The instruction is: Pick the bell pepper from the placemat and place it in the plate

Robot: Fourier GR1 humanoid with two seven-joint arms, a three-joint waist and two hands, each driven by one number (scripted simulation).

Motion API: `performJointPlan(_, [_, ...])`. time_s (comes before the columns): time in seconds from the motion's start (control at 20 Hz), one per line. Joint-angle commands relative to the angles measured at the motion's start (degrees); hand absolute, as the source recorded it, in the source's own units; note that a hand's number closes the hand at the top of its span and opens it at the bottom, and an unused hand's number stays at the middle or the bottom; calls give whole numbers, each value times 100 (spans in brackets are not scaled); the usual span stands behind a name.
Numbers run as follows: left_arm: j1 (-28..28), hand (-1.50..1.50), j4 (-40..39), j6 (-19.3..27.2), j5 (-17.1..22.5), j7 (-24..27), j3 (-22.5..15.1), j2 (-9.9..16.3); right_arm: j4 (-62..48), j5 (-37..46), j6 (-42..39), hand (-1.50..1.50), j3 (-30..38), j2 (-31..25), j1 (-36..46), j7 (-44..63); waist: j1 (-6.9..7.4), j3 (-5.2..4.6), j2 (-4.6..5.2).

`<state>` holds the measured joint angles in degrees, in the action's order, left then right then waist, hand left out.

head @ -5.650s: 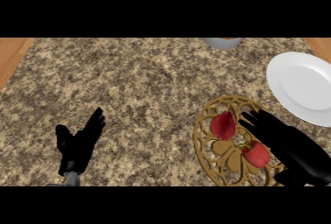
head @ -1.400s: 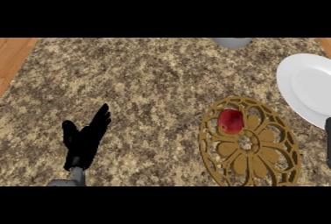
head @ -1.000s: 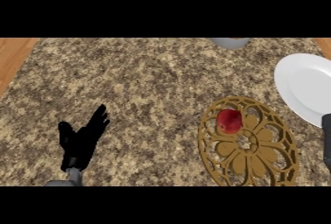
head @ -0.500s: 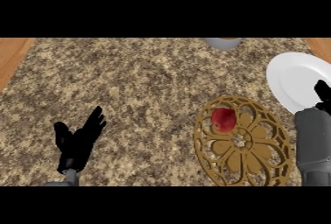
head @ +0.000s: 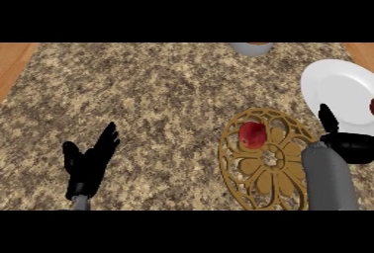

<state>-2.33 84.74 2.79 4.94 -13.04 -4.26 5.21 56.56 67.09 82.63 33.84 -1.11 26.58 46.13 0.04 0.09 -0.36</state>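
Observation:
A round red fruit lies on the upper left part of the gold openwork placemat (head: 272, 174). To the upper right sits the white plate (head: 340, 91), cut by the view's right edge. My right hand (head: 352, 146) is at the right edge, over the placemat's right rim and the plate's lower rim, well right of the fruit and not touching it. One straight finger (head: 326, 116) points up; the rest is cut off. Its grey forearm (head: 329, 180) covers the placemat's right side. My left hand (head: 90, 162) rests open at lower left, fingers up.
A grey round container (head: 251, 48) stands at the counter's far edge, partly cut off. A small dark red patch (head: 372, 106) shows at the right edge over the plate; I cannot tell what it is. Wooden floor shows beyond the speckled counter (head: 161, 94) at the upper corners.
My right forearm and hand have come in from the right edge and moved left toward the placemat. The round red fruit stays where it was. The left hand has hardly moved.

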Motion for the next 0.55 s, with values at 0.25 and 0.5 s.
performJointPlan(0.25, [135,0,-187,62,-164,-76,-86,-143,-615,706,316,-150,-250,109,188,886,56,-16,28])
performJointPlan(0.5, [140,0,-49,5,-93,-262,-101,-157,-490,900,317,-150,-598,110,-138,1473,77,-15,20])
